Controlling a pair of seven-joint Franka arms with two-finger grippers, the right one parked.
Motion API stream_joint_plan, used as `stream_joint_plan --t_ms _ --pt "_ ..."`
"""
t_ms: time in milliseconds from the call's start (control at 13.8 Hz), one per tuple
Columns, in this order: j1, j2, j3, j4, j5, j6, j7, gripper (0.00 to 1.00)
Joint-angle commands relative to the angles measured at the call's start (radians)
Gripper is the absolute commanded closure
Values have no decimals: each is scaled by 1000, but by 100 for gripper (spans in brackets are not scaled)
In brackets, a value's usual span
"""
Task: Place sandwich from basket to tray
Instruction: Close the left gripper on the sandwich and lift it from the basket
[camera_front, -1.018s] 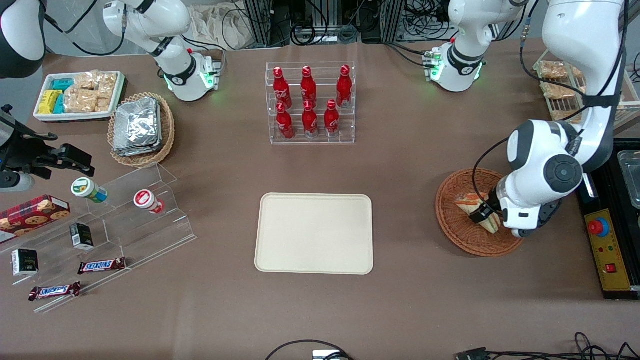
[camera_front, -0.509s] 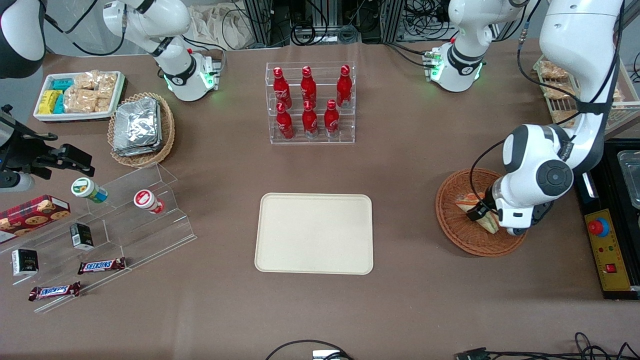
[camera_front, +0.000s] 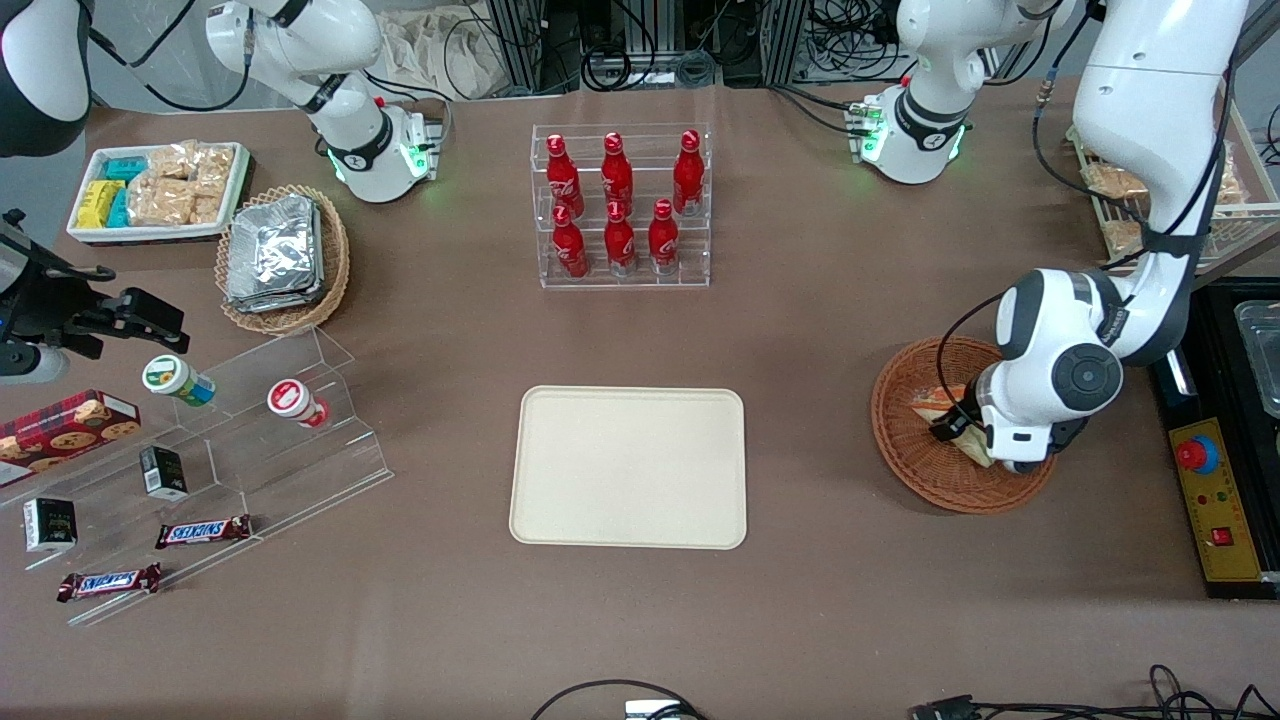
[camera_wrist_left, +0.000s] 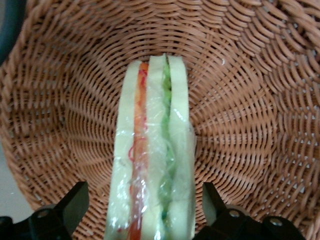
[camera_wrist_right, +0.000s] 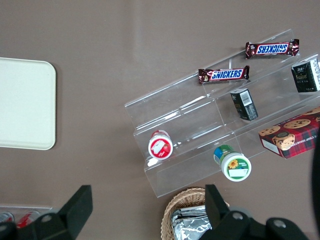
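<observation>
The sandwich (camera_front: 938, 400), a clear-wrapped wedge with white bread and orange and green filling, lies in the round reddish-brown wicker basket (camera_front: 900, 445) toward the working arm's end of the table. My left gripper (camera_front: 957, 428) is down inside the basket and open. In the left wrist view the sandwich (camera_wrist_left: 152, 150) stands on edge between the two black fingers (camera_wrist_left: 76, 200), with a gap of basket (camera_wrist_left: 250, 100) weave showing on each side. The wrist hides the middle of the sandwich from the front camera. The cream tray (camera_front: 628, 467) lies bare at mid-table.
A clear rack of red bottles (camera_front: 622, 205) stands farther from the camera than the tray. A control box with a red button (camera_front: 1197, 455) sits beside the basket. A tan basket of foil packets (camera_front: 283, 258) and an acrylic step shelf (camera_front: 230, 440) lie toward the parked arm's end.
The left wrist has sunk lower into the basket and shifted slightly toward the tray, bringing the open fingers down around the sandwich. The sandwich has not moved.
</observation>
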Motion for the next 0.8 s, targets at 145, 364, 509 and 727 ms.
stream_joint_plan --t_ms 145,364,509,727 --pt "-4 12 -4 54 24 -9 -110 100" --pt "-2 6 -5 135 23 -115 -93 100" --pt "-5 7 -10 250 18 -262 -91 100" --pt "-8 -22 -59 416 6 -492 -21 100"
